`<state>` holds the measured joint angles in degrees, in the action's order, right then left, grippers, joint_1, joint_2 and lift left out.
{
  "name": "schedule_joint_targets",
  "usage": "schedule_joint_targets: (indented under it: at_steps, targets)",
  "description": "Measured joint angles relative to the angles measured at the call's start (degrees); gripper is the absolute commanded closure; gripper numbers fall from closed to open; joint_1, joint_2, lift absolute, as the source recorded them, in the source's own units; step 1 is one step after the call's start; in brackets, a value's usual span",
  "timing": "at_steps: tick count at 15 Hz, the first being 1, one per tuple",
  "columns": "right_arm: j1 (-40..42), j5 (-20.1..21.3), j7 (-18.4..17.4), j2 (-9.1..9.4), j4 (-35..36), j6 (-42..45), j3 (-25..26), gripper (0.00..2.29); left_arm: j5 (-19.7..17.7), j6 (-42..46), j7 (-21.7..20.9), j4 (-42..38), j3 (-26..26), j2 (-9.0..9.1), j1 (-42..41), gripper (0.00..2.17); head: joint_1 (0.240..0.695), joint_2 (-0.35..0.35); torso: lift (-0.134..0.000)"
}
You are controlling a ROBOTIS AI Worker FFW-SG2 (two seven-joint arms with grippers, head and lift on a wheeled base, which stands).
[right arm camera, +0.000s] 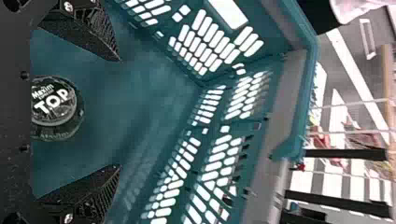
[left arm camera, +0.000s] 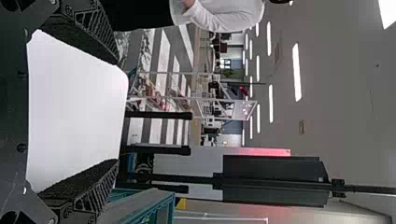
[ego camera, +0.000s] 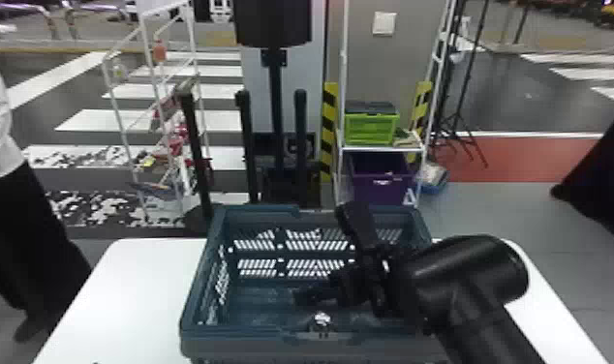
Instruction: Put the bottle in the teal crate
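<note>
Over the inside of the teal crate (ego camera: 194, 295), right gripper (ego camera: 323, 254) has its two fingers spread wide apart. Right wrist view confirms the gap, with the bottle (right arm camera: 53, 105) visible between the fingers, touching neither one. Its lid faces the camera; the body below is mostly hidden.

Bottle is in the crate. Head view puts it close to the near wall, around the middle of that side, lid up. Gripper fingers are farther toward the far wall, apart from the bottle. Right arm (ego camera: 470, 276) comes in from the bottom edge and crosses the crate's right side.

Crate is upright on the white table (ego camera: 127, 280), slotted walls all round, table surface visible to its left and right.

Left gripper (left arm camera: 116, 110) also has its fingers spread, white tabletop seen between them in the left wrist view. Part of the crate shows just past one finger there.

Beyond the table: black stand (ego camera: 274, 82) on a pole, roughly behind the crate's middle. White rack (ego camera: 381, 149) to the right of that, green box (ego camera: 371, 128) on its shelf, purple bin (ego camera: 381, 181) underneath. Yellow-black striped post (ego camera: 329, 135) beside the rack. Second white rack frame (ego camera: 146, 53) off to the left, small red items in it.
</note>
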<state>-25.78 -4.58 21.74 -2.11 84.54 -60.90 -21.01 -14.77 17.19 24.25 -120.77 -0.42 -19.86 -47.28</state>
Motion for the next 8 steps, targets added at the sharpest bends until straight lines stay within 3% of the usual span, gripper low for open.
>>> schedule_joint_targets:
  at_steps: [3, 8]
  targets:
    - [2.2, -0.1, 0.0, -0.37, 4.6, 1.2, 2.1, 0.08, 0.0, 0.1, 0.0, -0.1, 0.1, 0.00, -0.1, 0.14, 0.499, 0.000, 0.000]
    - [13.3, -2.2, -1.5, -2.91, 22.4, 0.5, 8.3, 0.08, 0.0, 1.1, -0.3, -0.2, 0.1, -0.04, -0.3, 0.14, 0.499, 0.000, 0.000]
